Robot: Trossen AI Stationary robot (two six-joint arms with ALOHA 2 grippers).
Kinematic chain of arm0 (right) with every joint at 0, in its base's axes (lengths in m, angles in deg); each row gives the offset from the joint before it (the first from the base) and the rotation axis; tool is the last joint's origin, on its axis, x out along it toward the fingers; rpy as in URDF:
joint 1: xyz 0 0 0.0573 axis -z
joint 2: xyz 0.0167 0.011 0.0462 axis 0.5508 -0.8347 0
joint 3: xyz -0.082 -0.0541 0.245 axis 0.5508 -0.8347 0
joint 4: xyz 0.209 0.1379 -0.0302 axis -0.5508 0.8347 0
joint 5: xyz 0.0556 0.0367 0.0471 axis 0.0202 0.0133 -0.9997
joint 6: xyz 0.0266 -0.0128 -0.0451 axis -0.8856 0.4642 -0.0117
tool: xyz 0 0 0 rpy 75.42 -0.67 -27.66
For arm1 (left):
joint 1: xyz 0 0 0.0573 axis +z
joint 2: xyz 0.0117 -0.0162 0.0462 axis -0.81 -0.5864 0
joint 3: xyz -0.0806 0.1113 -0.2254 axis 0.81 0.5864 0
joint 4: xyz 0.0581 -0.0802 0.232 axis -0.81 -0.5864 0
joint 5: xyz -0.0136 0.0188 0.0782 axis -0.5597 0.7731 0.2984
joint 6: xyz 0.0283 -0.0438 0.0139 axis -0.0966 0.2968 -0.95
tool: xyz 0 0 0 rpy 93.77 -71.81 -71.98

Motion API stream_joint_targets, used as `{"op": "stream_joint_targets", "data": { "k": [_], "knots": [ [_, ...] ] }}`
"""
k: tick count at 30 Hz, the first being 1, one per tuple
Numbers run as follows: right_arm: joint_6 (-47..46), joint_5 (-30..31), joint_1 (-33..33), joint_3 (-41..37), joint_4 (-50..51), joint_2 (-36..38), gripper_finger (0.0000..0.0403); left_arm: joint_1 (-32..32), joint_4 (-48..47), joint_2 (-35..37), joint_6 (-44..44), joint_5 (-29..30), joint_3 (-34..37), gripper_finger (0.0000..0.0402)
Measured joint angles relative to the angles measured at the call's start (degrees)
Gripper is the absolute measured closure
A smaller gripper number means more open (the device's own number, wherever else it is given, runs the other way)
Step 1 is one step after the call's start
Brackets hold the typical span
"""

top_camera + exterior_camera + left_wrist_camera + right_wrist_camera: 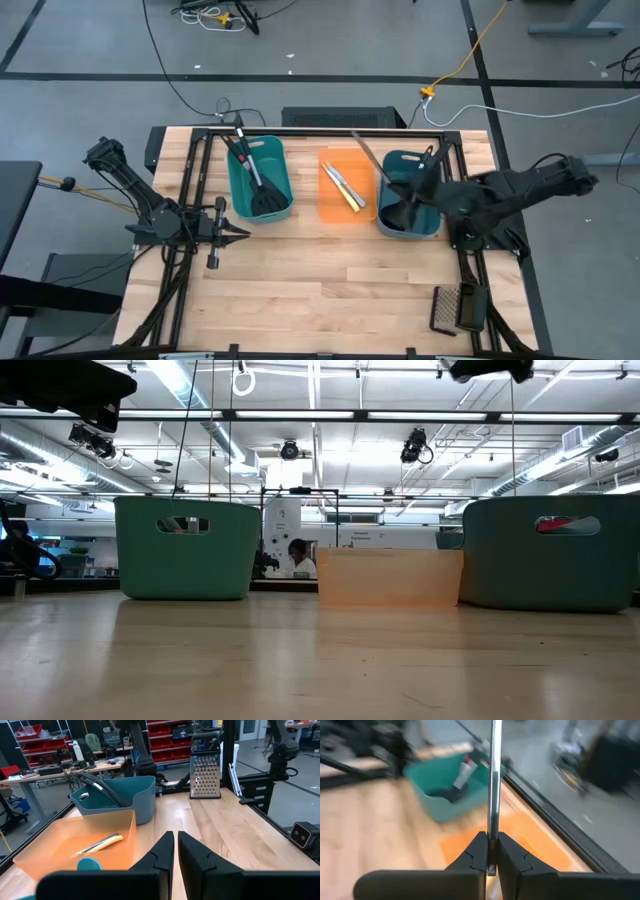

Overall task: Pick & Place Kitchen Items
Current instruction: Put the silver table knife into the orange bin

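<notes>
The right claw (491,851) is pinched tight on a knife, its thin metal blade rising straight out from between its two fingers. From above, this claw (412,187) hangs over the right teal tub (432,225), and the knife's (385,190) long blade slants up toward the back of the worktop (330,280) while a dark utensil sits down in that tub. Just beside the tub, toward the middle, stands the orange tray (335,205), with two slim knives (343,185) lying side by side in it, one silver and one yellow. On the tray's other side is the left teal tub (275,160), holding black spatulas (262,195) with their slotted heads toward the near end and their handles leaning out over the far rim.

The left claw (240,232) is closed with nothing between its fingers (162,852), which nearly meet. It is held well up over the bare wood near the front corner of the left tub, apart from it. Its wrist view looks across the tray, where a yellow-handled knife (102,843) lies, to the far tub and an upright metal grater (205,772) at the worktop's far end. From above, that grater (455,308) sits at the right front corner of the worktop, well apart from the tubs.

In the low view, a person (298,557) sits in the room behind the tubs.
</notes>
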Motion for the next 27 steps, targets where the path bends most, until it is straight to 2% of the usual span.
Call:
{"op": "stream_joint_targets", "data": {
  "k": [3,5,11,15,19,27],
  "knots": [
    [-5.4,-0.5,5.3,10.4,11.2,-8.2,0.0380,0.0,0.0,0.0,0.0,0.0,0.0,0.0370],
    [-7.6,-3.3,9.4,15.9,17.5,-13.4,0.0380,0.0,0.0,0.0,0.2,0.0,0.0,0.0370],
    [-10.7,-12.3,20.4,26.7,30.5,-27.2,0.0380,0.0,0.0,0.0,0.2,-0.8,0.0,0.0370],
    [-8.2,-21.0,25.0,27.6,29.6,-34.0,0.0380,0.0,0.0,0.0,0.2,-0.8,0.0,0.0370],
    [-8.3,-26.4,27.5,27.6,25.8,-38.9,0.0380,0.0,0.0,0.0,-0.4,-0.9,0.0,0.0370],
    [-9.9,-29.7,31.2,27.6,25.4,-48.1,0.0380,0.0,-0.1,0.0,0.2,-0.9,0.0,0.0370]
  ]
}}
